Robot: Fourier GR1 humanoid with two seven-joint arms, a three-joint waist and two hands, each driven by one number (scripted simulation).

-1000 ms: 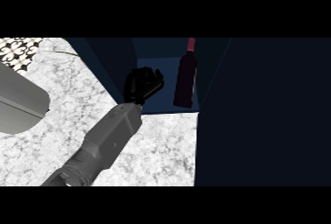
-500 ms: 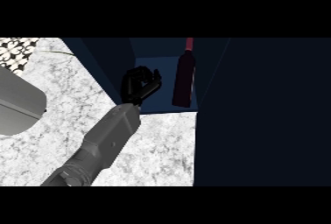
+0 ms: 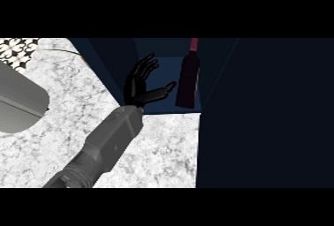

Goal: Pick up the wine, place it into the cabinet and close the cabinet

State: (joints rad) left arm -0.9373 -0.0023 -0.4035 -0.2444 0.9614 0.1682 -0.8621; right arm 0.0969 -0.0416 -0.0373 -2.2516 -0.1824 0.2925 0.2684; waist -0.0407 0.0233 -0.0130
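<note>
The dark wine bottle (image 3: 188, 81) with a red neck stands upright inside the open dark-blue cabinet (image 3: 163, 108), near its right wall. My left hand (image 3: 138, 84) is inside the cabinet opening, just left of the bottle. It is open, fingers straight and pointing away, the thumb stretched toward the bottle's lower body with a narrow gap between them. It holds nothing. The grey forearm runs down to the lower left across the counter. My right hand shows nowhere.
The cabinet's large dark door (image 3: 267, 114) fills the view's right side, standing open. A marble counter (image 3: 163, 150) lies below the cabinet. A grey rounded object (image 3: 20, 106) sits at the left edge, with patterned tiles (image 3: 16, 50) above it.
The hand's fingers have straightened and spread, and the thumb now points at the bottle. The bottle has stayed where it stands in the cabinet.
</note>
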